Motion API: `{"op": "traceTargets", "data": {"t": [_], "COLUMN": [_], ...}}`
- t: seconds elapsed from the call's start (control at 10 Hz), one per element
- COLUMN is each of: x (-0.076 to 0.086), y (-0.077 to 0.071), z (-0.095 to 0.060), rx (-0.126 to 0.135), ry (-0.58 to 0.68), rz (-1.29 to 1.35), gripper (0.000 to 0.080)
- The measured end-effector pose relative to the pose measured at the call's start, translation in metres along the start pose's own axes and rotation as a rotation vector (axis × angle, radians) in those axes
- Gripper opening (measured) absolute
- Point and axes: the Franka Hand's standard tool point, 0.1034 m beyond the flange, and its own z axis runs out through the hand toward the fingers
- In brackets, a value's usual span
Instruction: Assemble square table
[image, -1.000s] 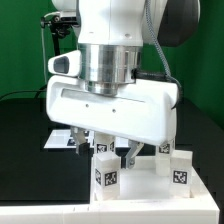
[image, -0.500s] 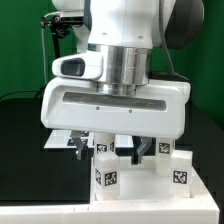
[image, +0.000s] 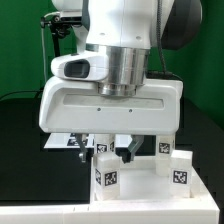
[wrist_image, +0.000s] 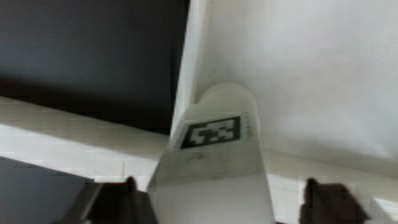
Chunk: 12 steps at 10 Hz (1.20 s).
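The white square table top (image: 150, 186) lies at the front with white tagged legs standing on it: one at the front (image: 107, 174), one on the exterior view's right (image: 180, 172), one behind that (image: 165, 150). My gripper (image: 106, 151) hangs low over the top's near left corner. Its dark fingers (image: 128, 152) straddle the front left leg (image: 100, 148). In the wrist view that tagged leg (wrist_image: 217, 150) sits between the fingertips of my gripper (wrist_image: 222, 208) with a gap on each side. The jaws are open and hold nothing.
The marker board (image: 62, 141) lies on the black table behind the gripper, on the exterior view's left. A long white rail (image: 60, 212) runs along the front edge. A green wall and dark stands are at the back.
The gripper hand has begun to close its jaws over the last second. The legs and top have not moved.
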Motion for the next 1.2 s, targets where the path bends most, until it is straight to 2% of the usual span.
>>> {"op": "traceTargets", "data": {"t": [0.1, 0.4, 0.9, 1.0, 1.2], "x": [0.0, 0.0, 0.0022, 0.0019, 0.0012], "y": [0.0, -0.0001, -0.0003, 0.0002, -0.0014], "z": [0.0, 0.0001, 0.0007, 0.0011, 0.0005], "rx": [0.0, 0.002, 0.011, 0.021, 0.008], "ry": [0.0, 0.0, 0.018, 0.019, 0.006], "rz": [0.014, 0.126, 0.747, 0.902, 1.204], "gripper": [0.0285, 0.0285, 0.0285, 0.0285, 0.0285]}}
